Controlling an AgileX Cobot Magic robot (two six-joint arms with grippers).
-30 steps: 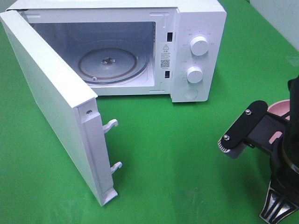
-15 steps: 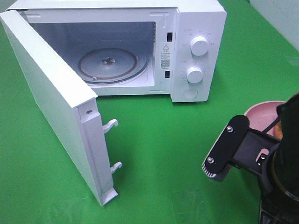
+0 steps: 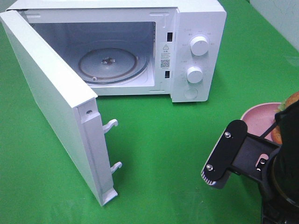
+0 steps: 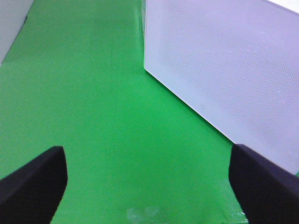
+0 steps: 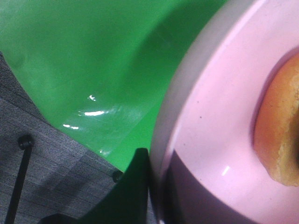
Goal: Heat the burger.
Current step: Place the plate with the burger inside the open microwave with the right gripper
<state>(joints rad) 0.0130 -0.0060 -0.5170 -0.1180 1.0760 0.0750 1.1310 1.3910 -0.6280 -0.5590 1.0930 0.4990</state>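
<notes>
The burger (image 3: pixel 290 101) shows only as a golden bun and green lettuce at the right edge, mostly hidden behind my right arm (image 3: pixel 247 158). It sits on a round pink plate (image 3: pixel 258 116). In the right wrist view my right gripper (image 5: pixel 156 186) is shut on the pink plate's rim (image 5: pixel 210 116), with the bun (image 5: pixel 280 135) close by. The white microwave (image 3: pixel 196 51) stands open at the back, its glass turntable (image 3: pixel 110 64) bare. My left gripper (image 4: pixel 149 186) is open and empty over the green cloth, beside the door's outer face (image 4: pixel 224 70).
The microwave door (image 3: pixel 51 98) swings far out to the front left, with two latch hooks (image 3: pixel 112 125) on its edge. Green cloth (image 3: pixel 163 140) covers the table. Grey floor (image 5: pixel 37 154) shows past the table edge in the right wrist view.
My right arm has shifted left and toward the front edge. The pink plate has come further into view from the right, and the burger's edge now shows.
</notes>
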